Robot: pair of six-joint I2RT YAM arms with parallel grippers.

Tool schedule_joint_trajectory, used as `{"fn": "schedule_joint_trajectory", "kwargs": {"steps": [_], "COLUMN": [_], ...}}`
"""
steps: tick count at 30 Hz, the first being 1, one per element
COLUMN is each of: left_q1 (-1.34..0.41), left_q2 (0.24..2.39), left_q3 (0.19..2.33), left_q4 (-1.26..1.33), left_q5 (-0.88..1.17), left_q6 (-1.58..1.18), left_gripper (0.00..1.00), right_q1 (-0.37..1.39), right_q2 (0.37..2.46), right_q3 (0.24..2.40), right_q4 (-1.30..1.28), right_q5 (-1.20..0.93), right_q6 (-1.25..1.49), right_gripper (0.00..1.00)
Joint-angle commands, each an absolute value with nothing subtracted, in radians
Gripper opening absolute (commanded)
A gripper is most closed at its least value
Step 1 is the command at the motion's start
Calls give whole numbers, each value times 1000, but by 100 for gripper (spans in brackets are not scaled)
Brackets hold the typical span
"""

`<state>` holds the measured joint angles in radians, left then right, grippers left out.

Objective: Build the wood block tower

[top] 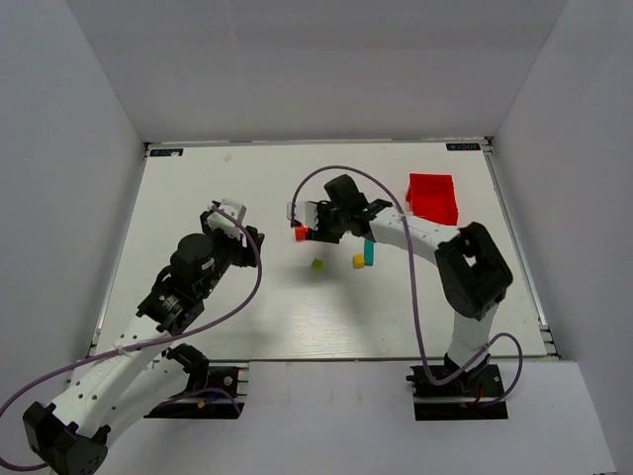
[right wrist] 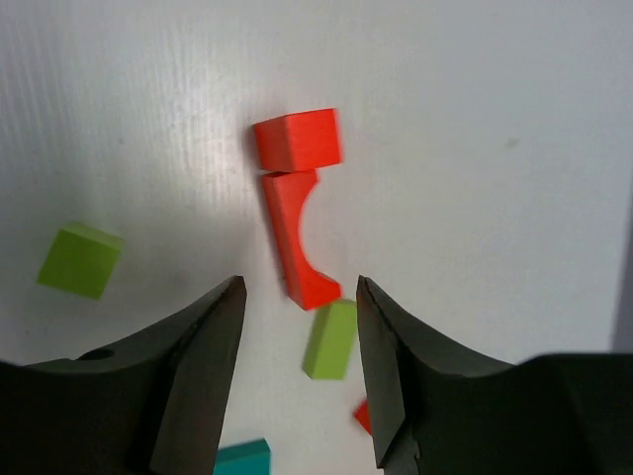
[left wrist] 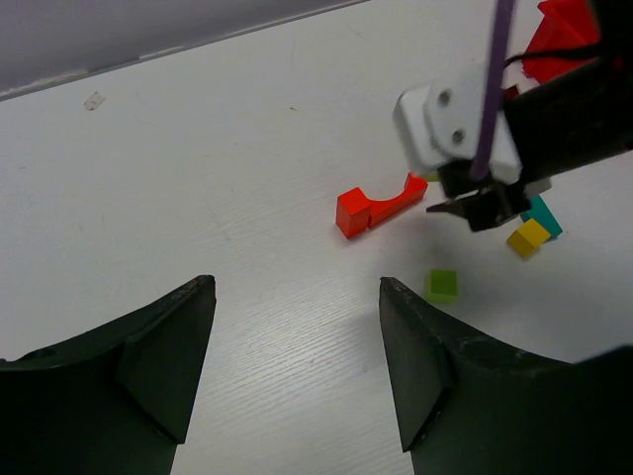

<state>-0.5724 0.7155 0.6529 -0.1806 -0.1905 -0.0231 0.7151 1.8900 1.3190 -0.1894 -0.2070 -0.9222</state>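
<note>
- Nearby, the left gripper (top: 237, 220) hangs wide open and empty, set aside from the blocks.
- The lime cube (top: 316, 264), yellow cube (top: 358, 260) and teal bar (top: 369, 252) lie loose and unstacked.
- Beyond them, the right gripper (right wrist: 297, 292), jaws parted and empty, hovers over the red arch (right wrist: 290, 237). The arch lies flat, touching the orange cube (right wrist: 297, 139), and is likely the tower's base.
- Farthest stands the red bin (top: 432, 196).

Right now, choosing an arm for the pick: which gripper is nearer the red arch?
Right. The right gripper hangs just over the red arch; the left gripper sits well off to the arch's left, not touching it.
</note>
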Motion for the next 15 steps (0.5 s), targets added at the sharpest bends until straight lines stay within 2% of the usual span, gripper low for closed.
{"fn": "schedule_joint_trajectory", "kwargs": {"steps": [1, 2, 3, 4, 5, 6, 11, 15], "left_q1": [-569, -569, -569, -569, -569, -569, -569, -569], "left_q2": [710, 710, 710, 719, 719, 719, 719, 719], "left_q3": [657, 657, 657, 657, 657, 657, 657, 657], "left_q4": [-187, -187, -187, -187, -187, -187, -187, -187], "left_q5": [-175, -175, -175, -175, -175, -175, -175, -175], "left_q6": [-20, -20, -20, -20, -20, -20, -20, -20], "left_gripper": [77, 77, 77, 77, 77, 77, 77, 77], "right_q1": [687, 678, 666, 661, 617, 621, 558, 525], "right_q2": [1729, 1720, 1712, 1704, 1698, 1701, 1791, 1882], "right_q3": [1306, 1305, 1298, 1293, 1292, 1292, 1331, 1449], "right_q4": [-163, -161, -153, -140, -134, -132, -222, -311], "right_q5": [-227, -219, -213, -201, -195, -202, -256, -311], "right_q6": [-879, -870, -859, -818, -802, -769, -718, -677], "right_gripper": [55, 55, 45, 29, 8, 0, 0, 0]}}
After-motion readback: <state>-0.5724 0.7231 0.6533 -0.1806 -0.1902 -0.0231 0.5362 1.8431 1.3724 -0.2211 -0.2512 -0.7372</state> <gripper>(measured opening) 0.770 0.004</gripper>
